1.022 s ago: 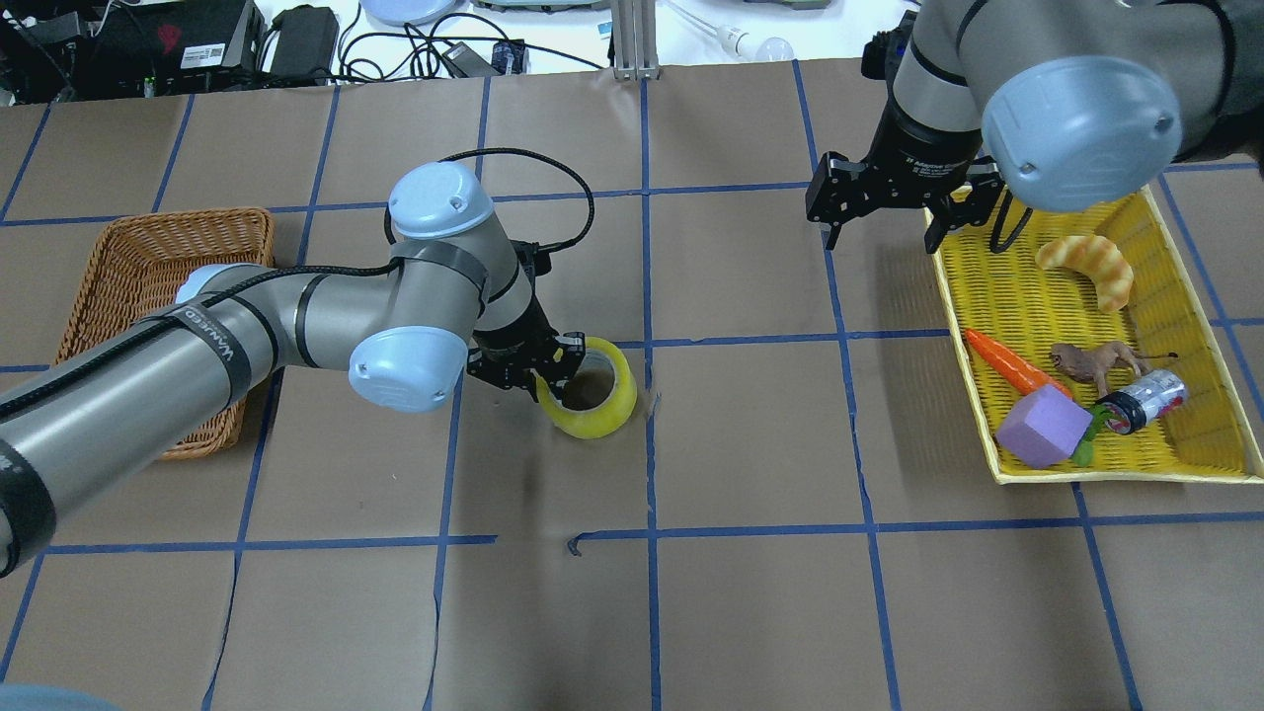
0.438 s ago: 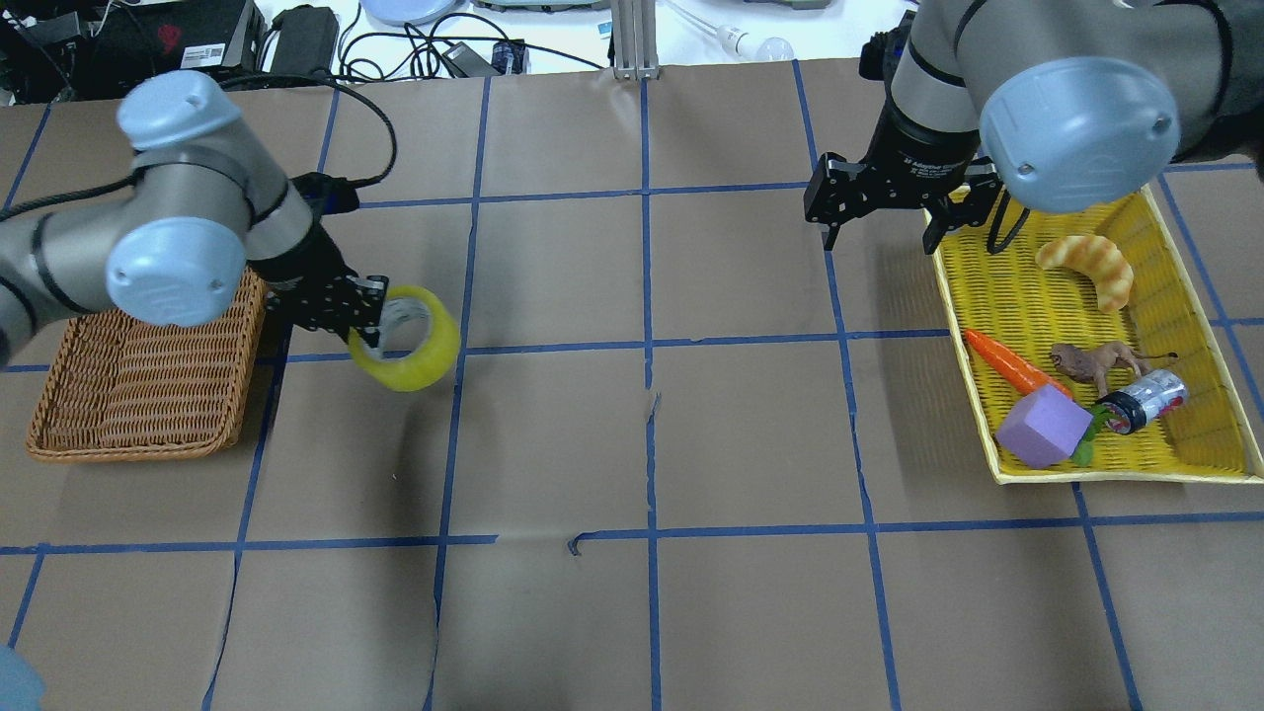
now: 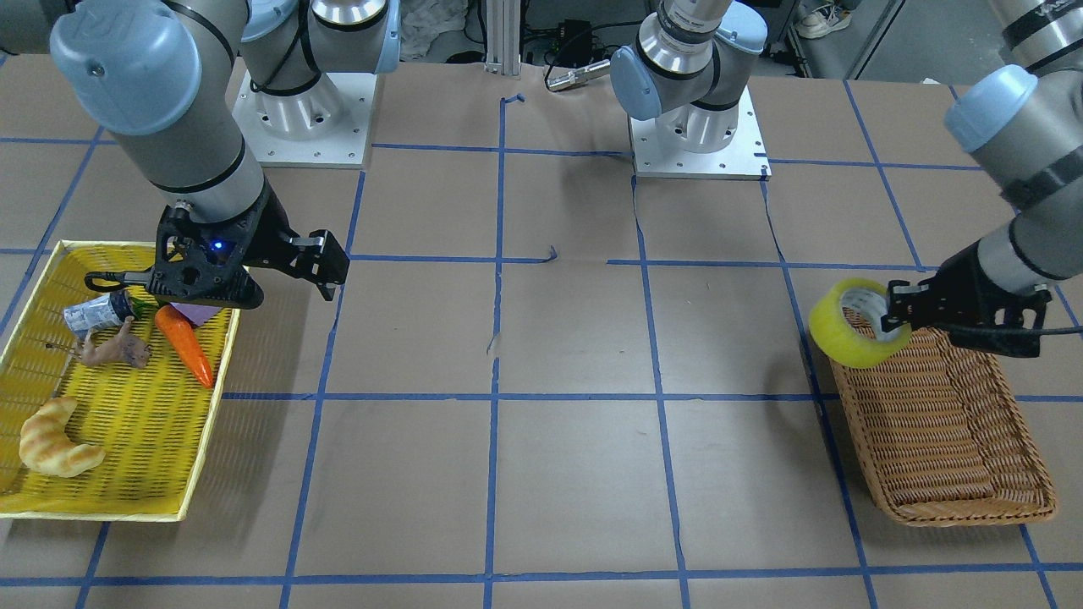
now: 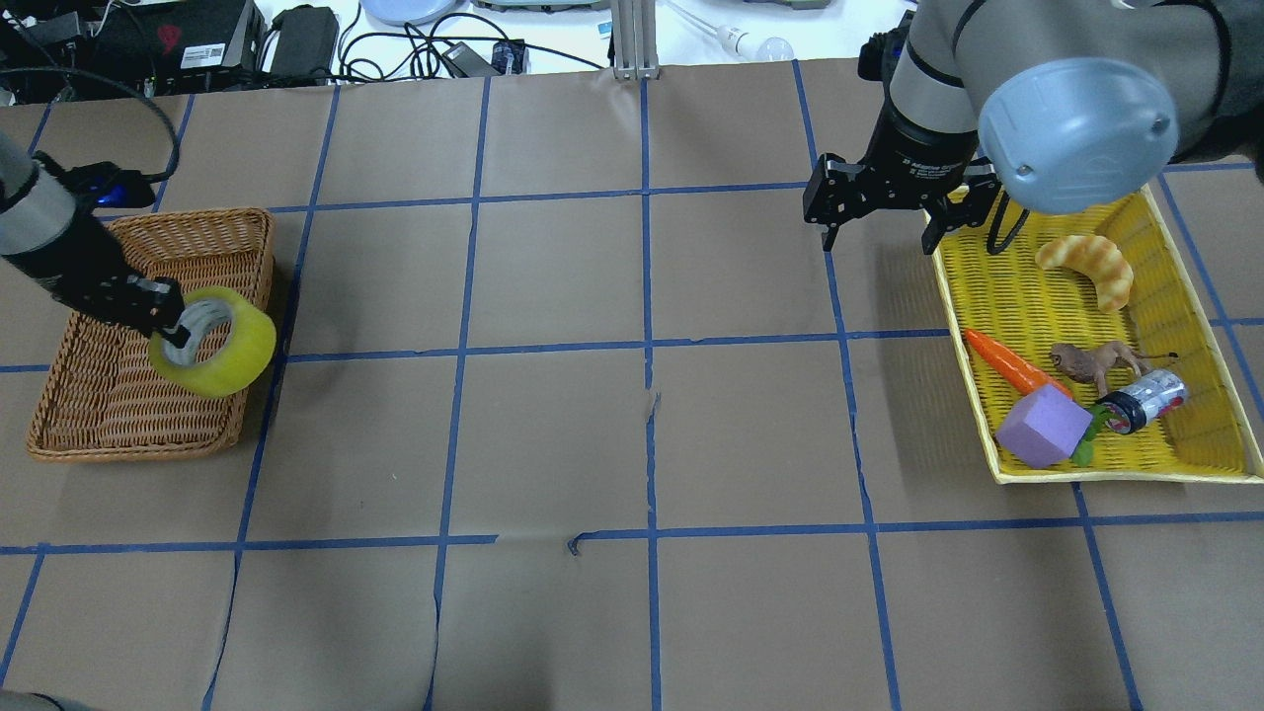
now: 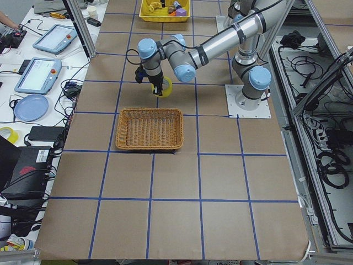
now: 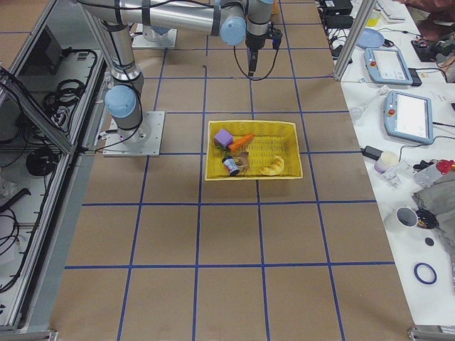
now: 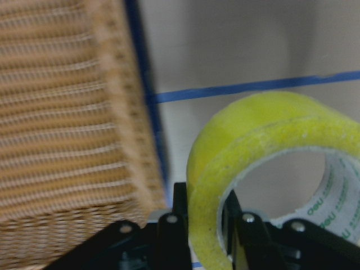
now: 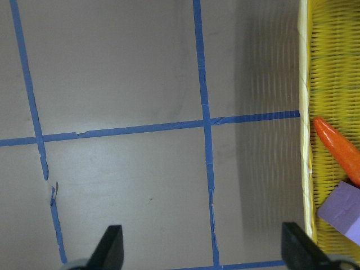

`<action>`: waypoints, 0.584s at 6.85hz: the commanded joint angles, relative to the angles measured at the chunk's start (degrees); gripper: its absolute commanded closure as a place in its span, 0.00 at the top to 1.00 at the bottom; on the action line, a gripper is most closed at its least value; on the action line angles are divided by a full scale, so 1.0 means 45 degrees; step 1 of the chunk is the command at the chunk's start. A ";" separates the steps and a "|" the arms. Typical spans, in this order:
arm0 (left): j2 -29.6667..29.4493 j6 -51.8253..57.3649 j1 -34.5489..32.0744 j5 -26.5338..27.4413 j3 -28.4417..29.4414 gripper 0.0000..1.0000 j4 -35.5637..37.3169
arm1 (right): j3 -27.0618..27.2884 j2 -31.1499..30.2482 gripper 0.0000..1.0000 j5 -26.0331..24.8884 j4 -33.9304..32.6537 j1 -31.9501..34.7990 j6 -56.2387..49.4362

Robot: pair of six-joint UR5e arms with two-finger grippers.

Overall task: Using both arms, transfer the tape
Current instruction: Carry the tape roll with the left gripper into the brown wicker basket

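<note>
The yellow tape (image 4: 215, 343) hangs in the air over the right rim of the brown wicker basket (image 4: 109, 405). My left gripper (image 4: 170, 328) is shut on the roll's wall, one finger inside the grey-white core. The tape also shows in the front view (image 3: 856, 322), the left wrist view (image 7: 270, 169) and the exterior left view (image 5: 165, 87). My right gripper (image 4: 877, 229) is open and empty, hovering beside the left rim of the yellow tray (image 4: 997, 296). In the right wrist view its fingertips (image 8: 112, 247) stand wide apart over bare table.
The yellow tray holds a croissant (image 4: 1086, 265), an orange carrot (image 4: 1015, 363), a purple block (image 4: 1044, 427), a small brown animal figure (image 4: 1094, 361) and a can (image 4: 1144, 400). Blue tape lines grid the brown table. Cables and electronics lie along the far edge.
My left arm has swung far to the left with the tape, from the table's middle to over the wicker basket's rim. My right arm has stayed put.
</note>
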 commanded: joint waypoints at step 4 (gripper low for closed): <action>-0.2407 0.2479 0.1667 -0.0193 -0.0070 0.00 0.4817 | 0.0059 0.0000 1.00 0.0000 0.0000 0.0024 0.0000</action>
